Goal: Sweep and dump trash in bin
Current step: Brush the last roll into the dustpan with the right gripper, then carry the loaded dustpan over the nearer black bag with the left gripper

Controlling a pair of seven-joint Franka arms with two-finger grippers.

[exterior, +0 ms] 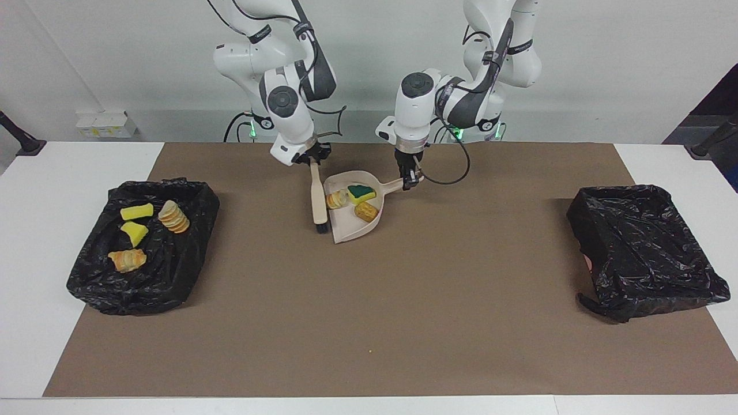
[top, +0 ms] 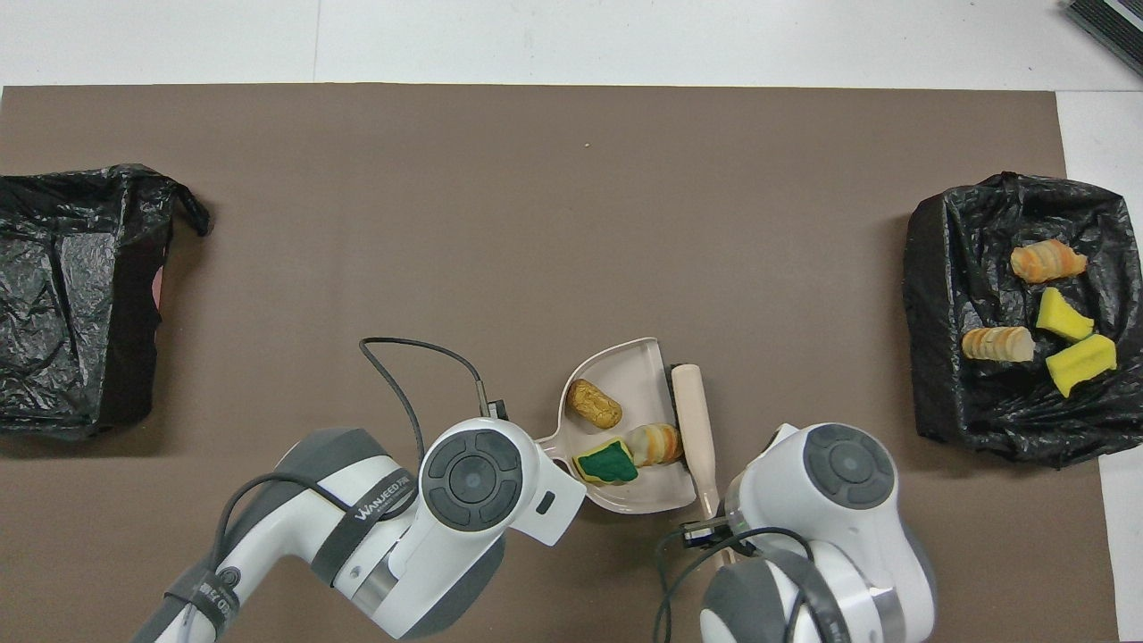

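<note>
A beige dustpan [exterior: 346,227] [top: 629,371] lies on the brown mat close to the robots. My left gripper [exterior: 410,181] is shut on its handle. In the pan lie three bits of trash: a green-topped yellow sponge [exterior: 361,193] [top: 607,462], a tan roll [exterior: 366,212] [top: 594,403] and a striped roll [exterior: 337,199] [top: 654,444]. My right gripper [exterior: 313,158] is shut on the handle of a beige brush [exterior: 316,199] [top: 693,420], whose bristles rest along the pan's open mouth. A black-bagged bin [exterior: 167,271] [top: 982,420] at the right arm's end holds several more bits.
A second black-bagged bin [exterior: 646,253] [top: 71,304] stands at the left arm's end with nothing showing in it. A black cable [top: 402,375] loops from the left wrist over the mat. A tiny crumb [exterior: 369,350] lies far out on the mat.
</note>
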